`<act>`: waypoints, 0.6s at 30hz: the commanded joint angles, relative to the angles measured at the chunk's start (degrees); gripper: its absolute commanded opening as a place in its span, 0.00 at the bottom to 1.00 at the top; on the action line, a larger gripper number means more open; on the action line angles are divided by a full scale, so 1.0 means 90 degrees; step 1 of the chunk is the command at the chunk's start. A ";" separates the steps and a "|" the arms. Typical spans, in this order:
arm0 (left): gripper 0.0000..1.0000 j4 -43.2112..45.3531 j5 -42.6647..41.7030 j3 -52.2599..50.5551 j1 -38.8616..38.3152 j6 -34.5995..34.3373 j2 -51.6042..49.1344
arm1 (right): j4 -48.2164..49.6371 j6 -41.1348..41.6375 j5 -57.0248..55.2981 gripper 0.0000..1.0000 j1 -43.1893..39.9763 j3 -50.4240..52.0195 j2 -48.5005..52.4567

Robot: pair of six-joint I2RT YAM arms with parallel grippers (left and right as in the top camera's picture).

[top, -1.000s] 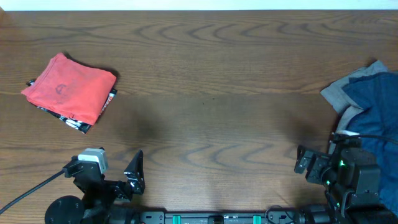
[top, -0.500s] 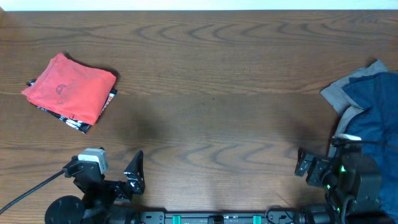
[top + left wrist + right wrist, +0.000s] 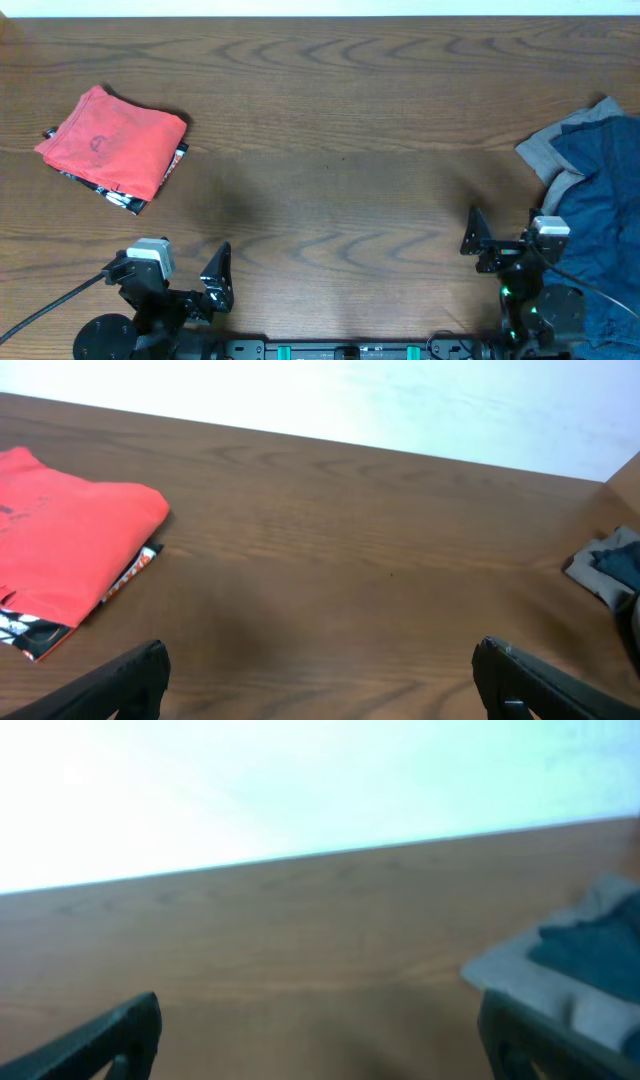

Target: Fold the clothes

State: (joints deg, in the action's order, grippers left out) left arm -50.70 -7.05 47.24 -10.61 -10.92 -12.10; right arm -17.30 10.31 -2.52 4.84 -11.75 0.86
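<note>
Clothes: coral-red T-shirt (image 3: 112, 148) folded to a neat rectangle near the left edge of the worktop (image 3: 340, 90), toward the far-left corner, stacked on a black-and-white printed piece (image 3: 128, 198) peeking out along its near side. Looks like the done stack, parked well clear of the centre to leave folding room. Unfolded lot at the right edge: navy shirt (image 3: 600, 200) crumpled over a grey one (image 3: 545, 150), part of it running past the worktop edge. Likely the feed pile, within reach of the right arm. Left tool (image 3: 320, 652): fingers spread wide, nothing between them, raised high at the near edge, aimed across the bare centre. Right tool (image 3: 318, 1010): also wide open, empty, at the near edge just beside the navy pile; contact with it not clear from overhead. Judged next: pull one shirt from the right pile to the centre. Writing: none readable. Faint round mark on the red shirt's top face, too small to make out; no chest lettering in view, presumably folded inside. Orange-and-white strip on the printed piece underneath, illegible. No brand tags seen.
</note>
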 commanded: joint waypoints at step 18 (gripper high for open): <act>0.98 0.0017 0.0075 -0.0017 -0.0015 -0.0017 0.0022 | 0.1455 -0.0367 0.0211 0.99 0.0005 0.1270 -0.0058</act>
State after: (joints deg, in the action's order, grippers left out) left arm -50.74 -7.07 47.22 -10.61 -10.92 -12.10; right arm -4.21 8.01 -1.04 4.84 -0.58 0.69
